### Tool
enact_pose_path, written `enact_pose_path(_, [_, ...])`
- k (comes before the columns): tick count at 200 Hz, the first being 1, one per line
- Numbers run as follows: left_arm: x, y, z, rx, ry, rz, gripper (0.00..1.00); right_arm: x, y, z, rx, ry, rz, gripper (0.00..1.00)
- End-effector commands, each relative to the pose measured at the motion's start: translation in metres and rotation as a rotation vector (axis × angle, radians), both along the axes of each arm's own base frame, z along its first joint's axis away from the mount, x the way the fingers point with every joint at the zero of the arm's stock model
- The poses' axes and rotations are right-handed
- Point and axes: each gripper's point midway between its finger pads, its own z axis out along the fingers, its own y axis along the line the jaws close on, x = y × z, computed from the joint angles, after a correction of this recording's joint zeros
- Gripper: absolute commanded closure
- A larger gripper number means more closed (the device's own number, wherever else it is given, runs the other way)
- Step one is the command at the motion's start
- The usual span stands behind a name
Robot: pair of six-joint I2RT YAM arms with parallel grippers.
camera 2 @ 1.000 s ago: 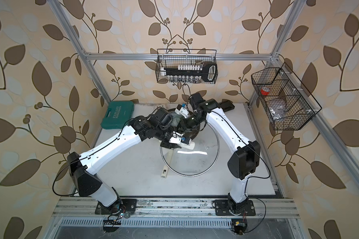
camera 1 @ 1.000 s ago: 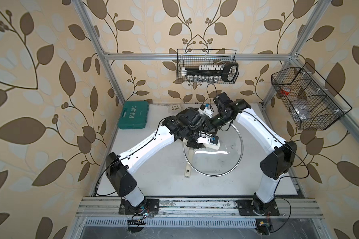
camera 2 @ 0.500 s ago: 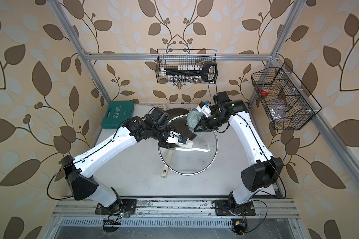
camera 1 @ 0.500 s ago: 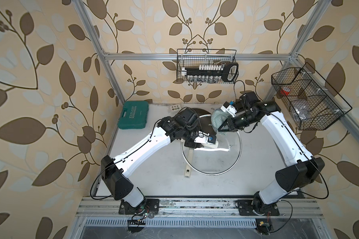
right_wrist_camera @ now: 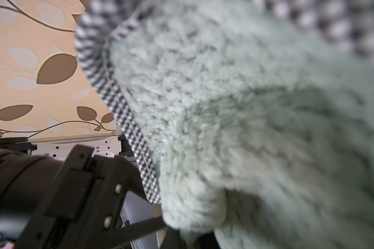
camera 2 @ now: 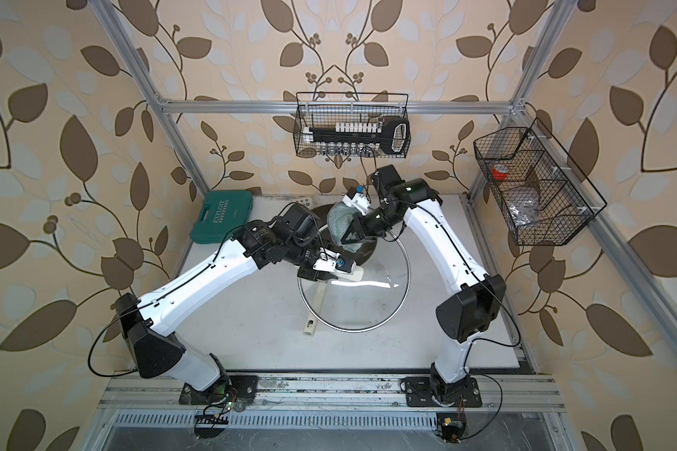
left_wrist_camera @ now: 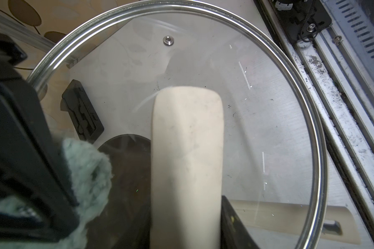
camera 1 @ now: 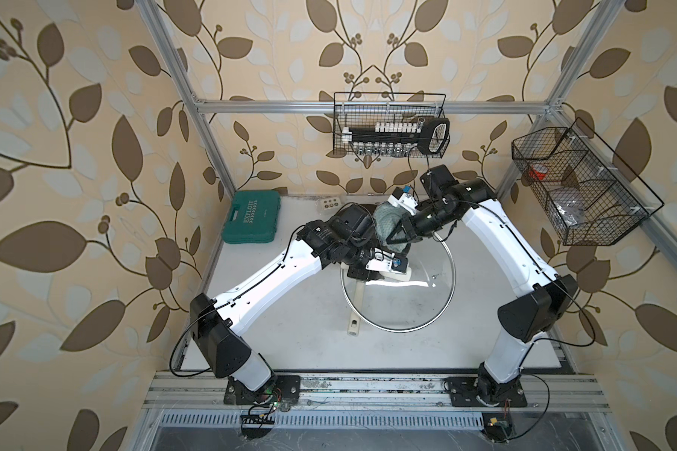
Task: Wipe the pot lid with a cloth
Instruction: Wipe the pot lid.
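Both sets of jaws were shut on their loads. The left jaws were clamped on the cream bar handle (left_wrist_camera: 186,161) of the pot lid (camera 1: 419,304), and the right jaws were pinched on the cloth (camera 1: 385,224), which bunched out around them and filled the right wrist view.

I had the lid held over the frying pan (camera 1: 353,327), whose cream handle showed through the glass. From above I couldn't tell how far it sat off the desk (camera 1: 309,332).

The right arm was what had changed. A second before, it had reached across over the left wrist. Half a second before, it had swung out toward its own side, with the cloth at the far part of the rim. Now it had come back in, and the cloth sat at the lid's far edge, just beside the left wrist. In the left wrist view the cloth (left_wrist_camera: 89,172) lay next to the bar handle. The lid itself had hardly shifted through all this.

I read that as back-and-forth strokes over the far part of the glass, so the wipe was under way. The near half had gone untouched in that stretch. I couldn't tell whether the cloth was actually pressing on the glass.
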Motion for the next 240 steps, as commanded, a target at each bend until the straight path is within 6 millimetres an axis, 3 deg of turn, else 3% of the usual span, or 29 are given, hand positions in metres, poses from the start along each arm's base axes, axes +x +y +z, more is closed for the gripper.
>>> enact_pose_path(1, [-0.008, -0.018, 0.102, -0.279, -0.221, -0.088, 1.00, 0.012, 0.024, 0.000, 0.043, 0.014, 0.014, 1.00])
enact_pose_path(34, [-0.005, -0.020, 0.103, -0.289, -0.232, -0.084, 1.00, 0.020, 0.049, -0.004, 0.064, 0.033, 0.045, 1.00])
enact_pose_path(69, [0.000, -0.019, 0.100, -0.293, -0.232, -0.061, 1.00, 0.020, 0.049, -0.005, 0.065, 0.038, 0.046, 1.00])
enact_pose_path(99, [0.010, -0.014, 0.097, -0.320, -0.204, -0.030, 1.00, 0.014, 0.029, -0.008, 0.054, 0.051, 0.026, 1.00])
enact_pose_path(105, [0.006, -0.007, 0.109, -0.344, -0.227, -0.025, 1.00, 0.013, 0.023, -0.009, 0.052, 0.054, 0.017, 1.00])
enact_pose_path(180, [0.022, 0.016, 0.113, -0.372, -0.219, 0.070, 1.00, -0.020, -0.054, -0.007, 0.024, 0.062, -0.074, 1.00])
enact_pose_path(210, [0.023, 0.017, 0.114, -0.389, -0.209, 0.097, 1.00, -0.026, -0.062, -0.003, 0.011, 0.056, -0.082, 1.00])
enact_pose_path(240, [0.021, 0.016, 0.115, -0.397, -0.176, 0.106, 1.00, -0.014, -0.051, 0.002, 0.040, 0.047, -0.080, 1.00])
